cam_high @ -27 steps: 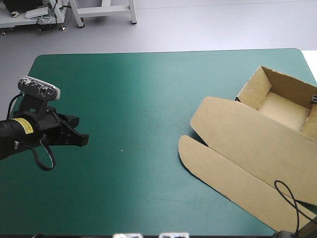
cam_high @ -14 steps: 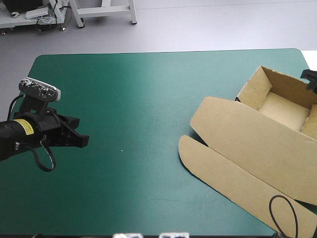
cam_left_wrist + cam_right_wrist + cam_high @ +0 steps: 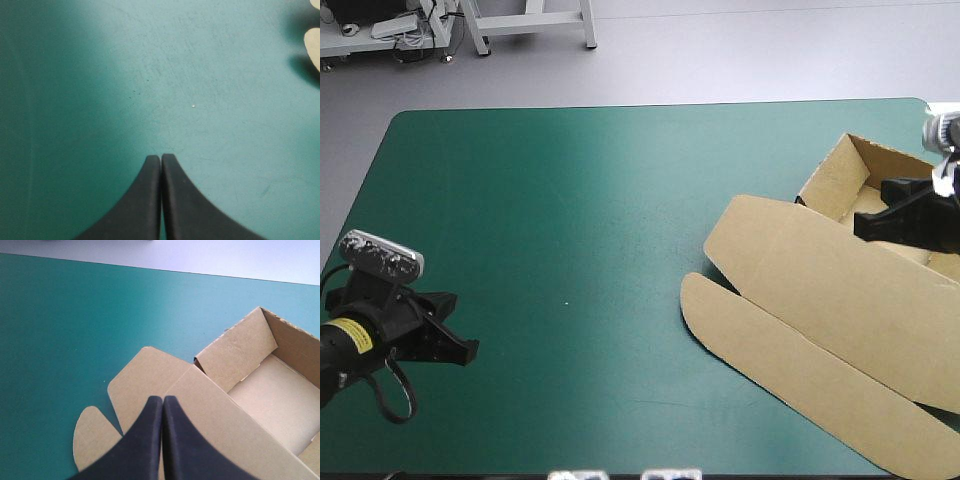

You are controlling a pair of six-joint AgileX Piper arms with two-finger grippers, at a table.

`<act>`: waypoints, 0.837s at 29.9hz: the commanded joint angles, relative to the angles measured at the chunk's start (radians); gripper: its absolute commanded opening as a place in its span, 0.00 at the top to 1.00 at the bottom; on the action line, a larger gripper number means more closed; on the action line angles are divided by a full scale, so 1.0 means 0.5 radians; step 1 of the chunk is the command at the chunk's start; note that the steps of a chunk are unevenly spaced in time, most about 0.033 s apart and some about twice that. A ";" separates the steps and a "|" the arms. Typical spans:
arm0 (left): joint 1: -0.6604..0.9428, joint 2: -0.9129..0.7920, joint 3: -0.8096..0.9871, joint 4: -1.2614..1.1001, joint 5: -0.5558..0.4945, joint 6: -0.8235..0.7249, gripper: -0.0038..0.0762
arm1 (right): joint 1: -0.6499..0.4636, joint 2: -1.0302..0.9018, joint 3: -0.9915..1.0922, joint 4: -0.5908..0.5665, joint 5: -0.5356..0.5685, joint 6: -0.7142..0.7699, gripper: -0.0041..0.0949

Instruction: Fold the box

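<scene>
Plainly, box [image 3: 820, 290] an open tray, left end effector [image 3: 161, 158] pressed together, right end effector [image 3: 163, 399] likewise.

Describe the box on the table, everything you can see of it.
The box is plain brown board, an open tray with its lid lying flat. The tray, walls raised, sits near the table's far right corner. The lid stretches toward the near edge, with a long rounded flap alongside. It rests on the teal-green cover. The right claw, shut, hangs over the lid beside the tray; it touches nothing.
</scene>
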 commanded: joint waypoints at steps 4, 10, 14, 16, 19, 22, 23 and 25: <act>-0.009 -0.305 0.357 0.001 -0.274 -0.015 0.96 | 0.088 -0.318 0.401 -0.119 -0.003 0.024 0.98; -0.009 -0.600 0.727 -0.013 -0.365 -0.015 0.96 | 0.088 -0.596 1.093 -0.150 -0.135 0.015 0.98; -0.009 -0.771 0.967 -0.030 -0.403 -0.015 0.96 | 0.088 -0.769 1.541 -0.154 -0.298 0.011 0.98; -0.009 -0.860 1.068 -0.030 -0.403 -0.015 0.96 | 0.088 -0.862 1.737 -0.154 -0.372 -0.001 0.98; -0.009 -0.966 1.131 -0.026 -0.413 -0.015 0.96 | 0.088 -0.999 1.940 -0.154 -0.431 -0.001 0.98; -0.009 -1.056 1.131 -0.026 -0.440 -0.015 0.96 | 0.088 -1.121 2.063 -0.154 -0.462 -0.001 0.98; -0.009 -1.071 1.131 -0.026 -0.440 -0.015 0.96 | 0.088 -1.154 2.093 -0.154 -0.477 -0.001 0.98; -0.009 -1.094 1.131 -0.026 -0.428 -0.015 0.96 | 0.088 -1.229 2.146 -0.154 -0.513 -0.001 0.98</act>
